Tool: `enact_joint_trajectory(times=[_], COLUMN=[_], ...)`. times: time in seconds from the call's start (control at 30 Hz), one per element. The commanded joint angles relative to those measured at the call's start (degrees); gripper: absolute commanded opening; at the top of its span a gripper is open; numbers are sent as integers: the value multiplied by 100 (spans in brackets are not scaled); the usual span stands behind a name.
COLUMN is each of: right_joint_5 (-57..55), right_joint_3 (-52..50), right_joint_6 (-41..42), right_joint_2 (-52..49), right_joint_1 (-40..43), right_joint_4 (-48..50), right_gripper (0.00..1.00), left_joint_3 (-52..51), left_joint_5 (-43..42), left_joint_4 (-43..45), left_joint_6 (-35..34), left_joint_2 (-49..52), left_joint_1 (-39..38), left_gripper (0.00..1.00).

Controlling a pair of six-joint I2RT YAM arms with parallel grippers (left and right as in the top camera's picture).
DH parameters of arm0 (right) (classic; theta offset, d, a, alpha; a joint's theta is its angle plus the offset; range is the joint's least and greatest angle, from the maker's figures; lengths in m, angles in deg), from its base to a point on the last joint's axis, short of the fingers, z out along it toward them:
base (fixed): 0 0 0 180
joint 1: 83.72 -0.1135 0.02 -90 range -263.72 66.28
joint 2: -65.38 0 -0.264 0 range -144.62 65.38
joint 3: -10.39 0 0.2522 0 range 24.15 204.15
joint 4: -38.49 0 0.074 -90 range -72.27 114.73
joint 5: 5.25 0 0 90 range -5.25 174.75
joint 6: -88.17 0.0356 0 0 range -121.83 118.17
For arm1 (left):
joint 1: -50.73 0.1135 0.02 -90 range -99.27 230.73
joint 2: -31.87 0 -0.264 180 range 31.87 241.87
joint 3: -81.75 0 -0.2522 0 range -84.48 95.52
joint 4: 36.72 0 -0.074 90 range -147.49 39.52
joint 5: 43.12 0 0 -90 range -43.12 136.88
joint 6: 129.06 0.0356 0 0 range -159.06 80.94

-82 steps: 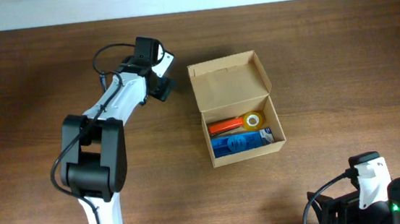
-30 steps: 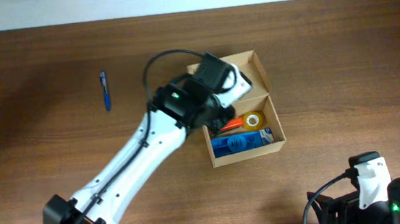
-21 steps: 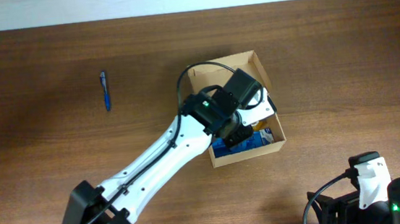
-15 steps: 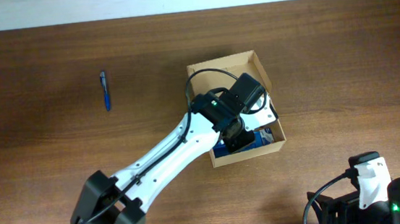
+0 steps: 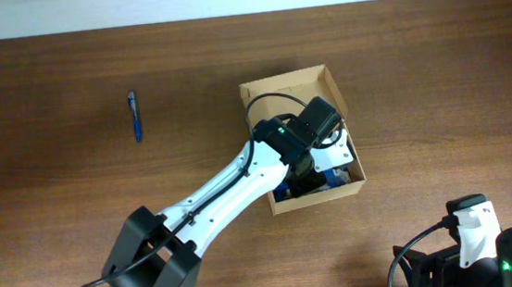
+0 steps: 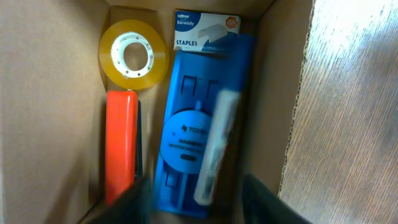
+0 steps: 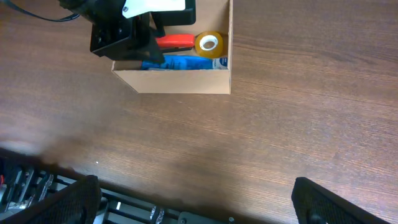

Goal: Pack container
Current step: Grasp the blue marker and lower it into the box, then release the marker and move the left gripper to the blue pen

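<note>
Now left end effector (image 5: 312, 164) farther over container (image 5: 280, 79)

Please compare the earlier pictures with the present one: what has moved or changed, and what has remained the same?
The left end effector swung from beside the container, on its left, to above its open compartment. There it opened and let go of a white stick-like item, which is now over the blue flat box. Unchanged: the container, tape roll, orange stapler, blue pen, and the open right end effector.
</note>
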Motion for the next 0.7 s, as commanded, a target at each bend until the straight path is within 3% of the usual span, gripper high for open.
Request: enact_joint_trajectory(times=[0.0,0.17,0.27,0.57,0.67], right_joint_5=[-50,-50,-50,-50,-50], right_joint_3=[61,61,61,61,61], right_joint_6=[-59,-59,-59,-59,-59], right_joint_2=[22,22,22,22,22], right_joint_1=[11,11,11,11,11], right_joint_4=[13,13,13,13,13], right_gripper=[99,99,99,99,99], left_joint_3=[-4,33,33,-7,-114], left_joint_5=[-98,-22,232,229,249], left_joint_4=[-4,-7,-247,-1010,-1029], left_joint_6=[63,13,-566,-2006,-2092], left_joint_2=[35,-852,-1373,-1572,-1572], left_joint_1=[-11,175,605,2846,3598], left_gripper=[52,52,52,52,52])
